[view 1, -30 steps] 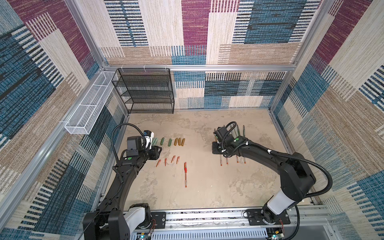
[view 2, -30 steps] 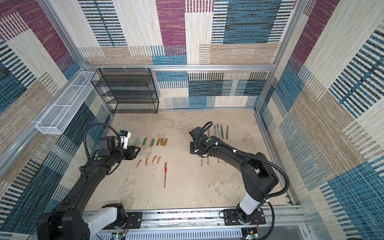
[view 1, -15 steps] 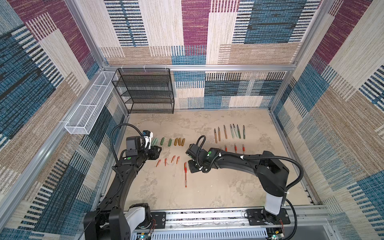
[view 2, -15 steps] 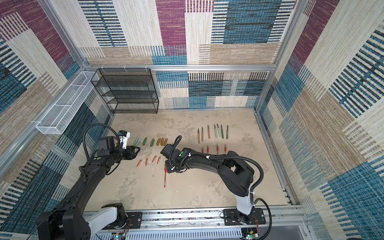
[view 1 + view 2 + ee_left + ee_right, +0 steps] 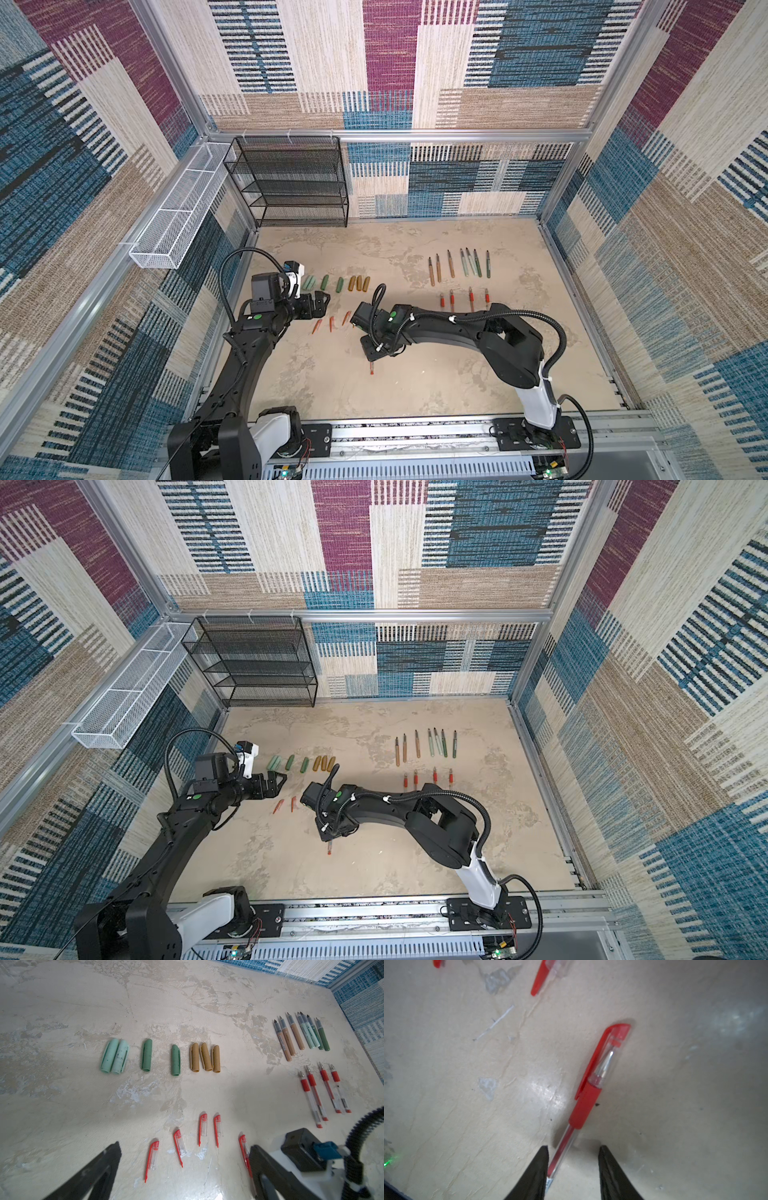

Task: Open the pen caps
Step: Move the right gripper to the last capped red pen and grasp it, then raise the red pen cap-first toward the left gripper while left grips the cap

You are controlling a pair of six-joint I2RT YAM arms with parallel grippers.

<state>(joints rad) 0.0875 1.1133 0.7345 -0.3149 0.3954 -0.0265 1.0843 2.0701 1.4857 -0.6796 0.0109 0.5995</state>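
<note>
Right gripper (image 5: 573, 1148) first: its jaws are partway apart, straddling the clear barrel of the one capped red pen (image 5: 591, 1093), which lies flat on the table (image 5: 415, 395). The barrel sits right up against one finger (image 5: 537, 1172) with a clear gap to the opposite one, so nothing's being squeezed. The pen's red cap (image 5: 610, 1051) is on, out ahead of the fingertips. In both top views this is lower centre of the frame, and only the pen's tail pokes out from under the wrist, toward the front rail (image 5: 415, 430).

Left gripper (image 5: 185, 1145) is spread wide and holds nothing, hovering left of centre. Four loose red caps (image 5: 203, 1128) lie in a ragged row below it. They are well beneath the fingertips, and none is touching.

Further back, left of centre, is a row of stubby caps. There are two mint caps (image 5: 308, 283) touching, two dark green caps (image 5: 324, 282) apart, and three gold-brown caps (image 5: 359, 283) bunched together. Right of centre are four uncapped red pens (image 5: 471, 298), with the marker barrels (image 5: 451, 268) behind them.

For room to move, the lower right and the strip along the front rail are bare tabletop. Metal frame rails edge the table left and right. A black wire shelf (image 5: 291, 183) stands in the far left corner, and a white mesh basket (image 5: 178, 216) hangs on the left wall.
</note>
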